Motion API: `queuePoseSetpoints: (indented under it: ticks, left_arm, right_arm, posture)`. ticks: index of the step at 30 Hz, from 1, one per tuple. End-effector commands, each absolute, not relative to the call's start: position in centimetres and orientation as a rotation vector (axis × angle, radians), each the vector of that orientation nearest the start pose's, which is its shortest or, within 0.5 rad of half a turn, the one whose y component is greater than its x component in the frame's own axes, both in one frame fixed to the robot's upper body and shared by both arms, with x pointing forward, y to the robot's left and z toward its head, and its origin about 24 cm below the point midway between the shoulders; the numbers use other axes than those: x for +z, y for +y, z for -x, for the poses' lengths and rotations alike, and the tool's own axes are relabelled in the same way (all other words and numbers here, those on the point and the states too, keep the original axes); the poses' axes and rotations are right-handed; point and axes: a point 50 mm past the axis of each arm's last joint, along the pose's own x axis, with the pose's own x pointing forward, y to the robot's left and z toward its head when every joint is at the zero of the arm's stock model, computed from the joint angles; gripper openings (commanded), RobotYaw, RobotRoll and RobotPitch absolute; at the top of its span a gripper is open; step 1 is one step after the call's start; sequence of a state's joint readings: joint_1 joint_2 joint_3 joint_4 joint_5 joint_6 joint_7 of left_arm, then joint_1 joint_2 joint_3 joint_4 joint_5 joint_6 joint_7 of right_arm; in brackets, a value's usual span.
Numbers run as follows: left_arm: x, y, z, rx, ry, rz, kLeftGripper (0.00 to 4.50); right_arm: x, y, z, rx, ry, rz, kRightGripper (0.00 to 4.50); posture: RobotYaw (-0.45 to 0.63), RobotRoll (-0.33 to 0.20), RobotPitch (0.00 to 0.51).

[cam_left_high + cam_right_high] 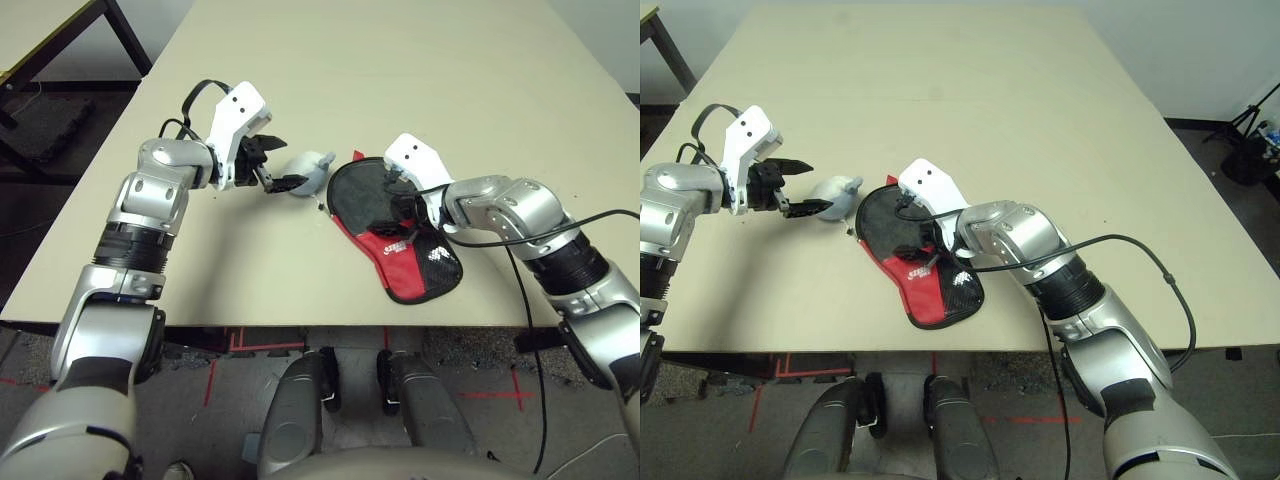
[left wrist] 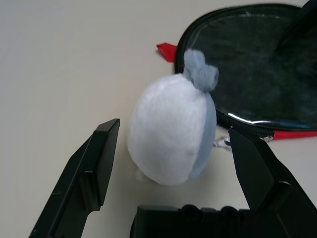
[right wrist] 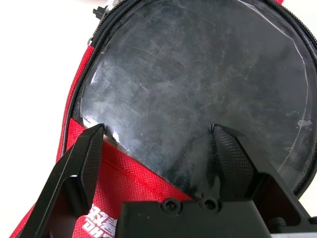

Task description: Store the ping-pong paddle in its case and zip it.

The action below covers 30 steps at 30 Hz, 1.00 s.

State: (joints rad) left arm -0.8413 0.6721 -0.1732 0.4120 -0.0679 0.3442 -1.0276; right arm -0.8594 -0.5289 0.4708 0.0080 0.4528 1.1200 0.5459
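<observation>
- the right gripper (image 1: 392, 205) and forearm cover the middle of the case (image 1: 395, 235).
- the case's white logo (image 3: 96, 221) is cut off by the right wrist picture's edge and unreadable.
- the plush toy hides part of the case rim behind it.
- whether the paddle is inside: cannot tell.

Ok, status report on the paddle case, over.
Left tool open just short of white and grey egg-shaped plush toy. Right tool open above the case, over its round black end. Plush toy sits beside the case rim.
</observation>
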Motion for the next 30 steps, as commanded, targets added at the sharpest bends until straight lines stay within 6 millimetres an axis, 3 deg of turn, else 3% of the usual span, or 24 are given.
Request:
queuePoseSetpoints:
  ticks: [1, 15, 22, 26, 30]
  left_arm:
    - [18.0, 20.1, -36.2, -0.87, 0.291, -0.631, 4.5]
    - [16.6, 19.1, -38.0, -0.847, 0.288, -0.639, 4.5]
    - [15.5, 18.4, -38.0, -0.89, 0.319, -0.604, 2.33]
    - [16.1, 18.1, -38.7, -0.856, 0.301, -0.598, 1.1]
    - [17.1, 17.6, -40.2, -0.759, 0.268, -0.583, 0.33]
  right_arm:
    - [13.8, -10.2, -31.8, 0.864, 0.699, 0.389, 4.49]
    - [14.5, -9.7, -32.0, 0.873, 0.655, 0.426, 4.49]
    - [14.3, -9.6, -31.8, 0.875, 0.66, 0.427, 4.5]
    - [14.1, -9.8, -31.5, 0.877, 0.676, 0.435, 4.5]
    - [13.9, -9.8, -31.3, 0.881, 0.684, 0.447, 4.5]
  posture:
    - [-0.06, 0.0, 0.175]
    - [-0.06, 0.0, 0.186]
    - [-0.07, 0.0, 0.196]
    - [-0.07, 0.0, 0.203]
    - [-0.08, 0.0, 0.213]
